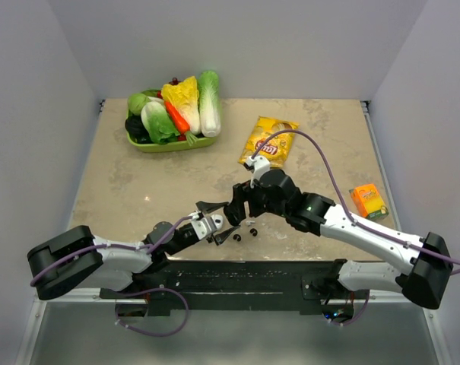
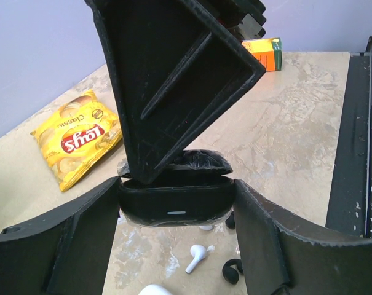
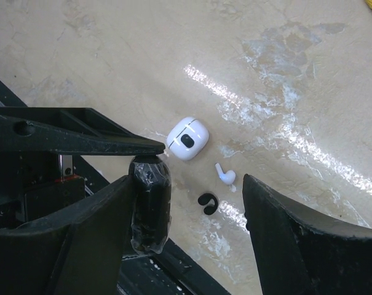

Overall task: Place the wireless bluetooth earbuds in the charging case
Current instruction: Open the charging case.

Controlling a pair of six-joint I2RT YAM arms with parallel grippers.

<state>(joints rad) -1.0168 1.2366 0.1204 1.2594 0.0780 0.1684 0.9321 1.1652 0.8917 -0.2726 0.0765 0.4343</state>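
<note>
1. While the left tool (image 1: pixel 217 222) is pinching the black case (image 2: pixel 173 206) by its two ends, the case is held well above the bench (image 3: pixel 284 74), near the front edge.
2. The right tool (image 3: pixel 189 184) is spread and holds nothing. One of its fingers stands just beside the case and appears to touch the lid. I cannot tell how far the lid is open, because this finger hides it.
3. Two dark buds (image 3: pixel 206 203) and a white bud (image 3: pixel 225 176) lie loose on the bench, near each other and below the held case. A white case (image 3: pixel 187 138) lies just beside them.
4. I judge that the buds are very light, hard and smooth, so they can easily slip or jump out from the pads.
5. The white bud is best taken across its short stem. One dark bud is curved like a hook, so a soft pinch across its thicker part looks safest.
6. The black case is glossy and looks wrapped in film, so probably slippery. The hold at its ends is good because it leaves the top free.
</note>
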